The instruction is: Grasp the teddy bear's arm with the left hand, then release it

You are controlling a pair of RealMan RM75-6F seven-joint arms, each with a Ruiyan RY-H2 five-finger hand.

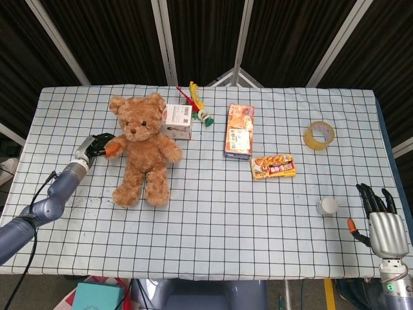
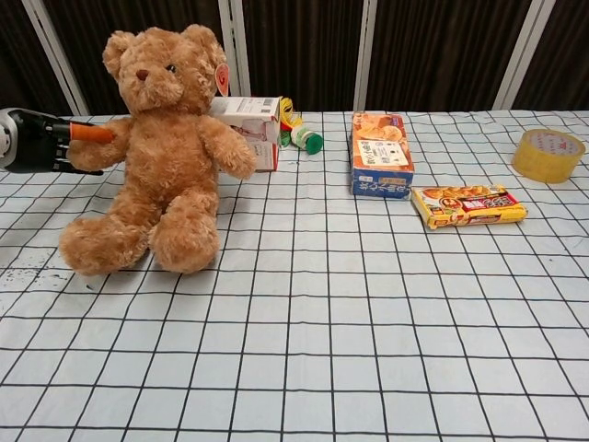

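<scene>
A brown teddy bear (image 1: 142,148) (image 2: 162,152) sits on the checked table at the left, leaning a little toward its raised arm. My left hand (image 1: 98,146) (image 2: 41,141) grips the end of that arm from the left, fingers closed round the paw and the orange-tipped thumb lying over it. My right hand (image 1: 382,217) hangs off the table's front right corner, fingers spread and holding nothing; it does not show in the chest view.
Behind the bear stands a white box (image 1: 177,121) with a green bottle and coloured toy (image 1: 199,106) beside it. An orange box (image 1: 239,130), a flat snack packet (image 1: 273,166), a tape roll (image 1: 319,134) and a small white cap (image 1: 326,206) lie to the right.
</scene>
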